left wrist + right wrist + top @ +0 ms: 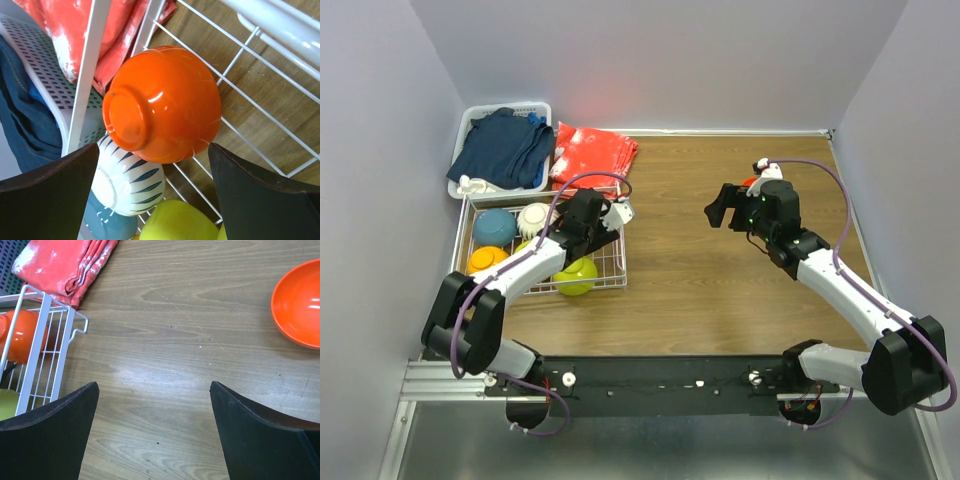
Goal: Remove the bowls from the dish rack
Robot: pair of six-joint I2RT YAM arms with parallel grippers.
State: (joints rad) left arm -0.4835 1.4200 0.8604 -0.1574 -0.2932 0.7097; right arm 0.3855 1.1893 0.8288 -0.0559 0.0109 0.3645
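Observation:
The white wire dish rack (620, 264) stands at the table's left. It holds a blue bowl (494, 226), a white ribbed bowl (534, 217), a yellow-orange bowl (486, 259) and a lime green bowl (577, 276). My left gripper (603, 218) hovers open over the rack's far right corner. In the left wrist view its open gripper (153, 150) straddles a tipped red-orange bowl (165, 105) without touching it; the white bowl (127, 180), blue bowl (107, 225) and a lime green bowl (180, 222) lie below. My right gripper (718, 210) (154, 387) is open and empty over bare wood. A second red-orange bowl (300, 302) sits upright on the table beyond it.
A red cloth (593, 153) lies just behind the rack. A white plastic basket (470, 125) of dark blue clothes stands at the back left. Grey walls close in the table on the left, back and right. The rack's corner (45, 340) shows left of the right gripper.

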